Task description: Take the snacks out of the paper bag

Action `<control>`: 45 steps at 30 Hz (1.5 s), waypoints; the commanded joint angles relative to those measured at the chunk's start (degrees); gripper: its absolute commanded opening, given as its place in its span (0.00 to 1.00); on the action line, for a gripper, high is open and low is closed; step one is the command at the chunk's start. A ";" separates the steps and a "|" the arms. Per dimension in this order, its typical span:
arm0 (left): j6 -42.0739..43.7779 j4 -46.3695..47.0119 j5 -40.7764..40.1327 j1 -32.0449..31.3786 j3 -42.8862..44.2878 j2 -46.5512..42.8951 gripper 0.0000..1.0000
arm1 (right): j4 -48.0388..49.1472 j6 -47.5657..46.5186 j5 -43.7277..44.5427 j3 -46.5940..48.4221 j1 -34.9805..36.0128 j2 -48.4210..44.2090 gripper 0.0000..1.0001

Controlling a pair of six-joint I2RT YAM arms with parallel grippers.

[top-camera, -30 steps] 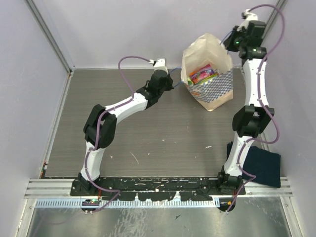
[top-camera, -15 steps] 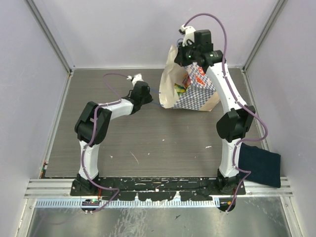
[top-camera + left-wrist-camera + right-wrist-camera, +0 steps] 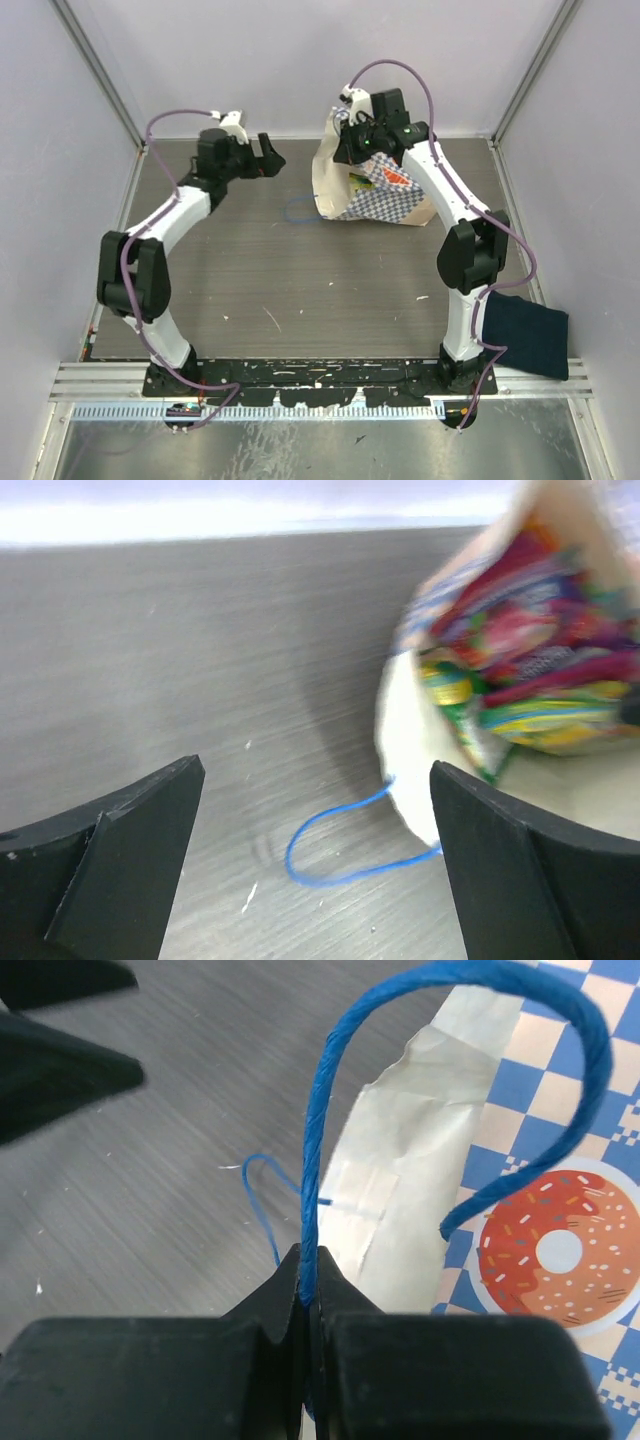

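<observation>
Several snacks (image 3: 530, 670) blurred inside paper bag (image 3: 328, 180), count unclear, left pincer (image 3: 318, 770) spread empty, right pincer (image 3: 310, 1260) clamped on cord handle (image 3: 320, 1140)

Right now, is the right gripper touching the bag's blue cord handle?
Touching. The right wrist view shows the right gripper shut on the blue cord handle, with the cord running straight up from between its closed fingers.

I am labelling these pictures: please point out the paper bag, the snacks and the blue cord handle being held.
paper bag (image 3: 372, 206), top view, checkered band
snacks (image 3: 540, 670), left wrist view, packets inside the bag
blue cord handle (image 3: 313, 1160), right wrist view, straight stretch
</observation>
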 commanded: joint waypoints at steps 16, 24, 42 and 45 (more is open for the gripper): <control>22.40 -25.01 46.59 8.19 16.99 -0.74 0.98 | 12.90 6.77 -5.31 -15.64 6.03 -10.70 0.01; 12.34 2.44 6.10 8.25 9.54 -0.21 0.98 | 17.03 8.89 -1.18 -19.78 6.20 -14.27 0.01; 12.94 7.57 -46.37 2.16 16.28 10.55 0.98 | 27.69 15.19 5.65 -37.00 6.31 -25.88 0.06; 8.01 8.72 -38.28 2.30 10.21 3.97 0.98 | 28.05 15.49 7.06 -38.18 6.29 -26.86 0.41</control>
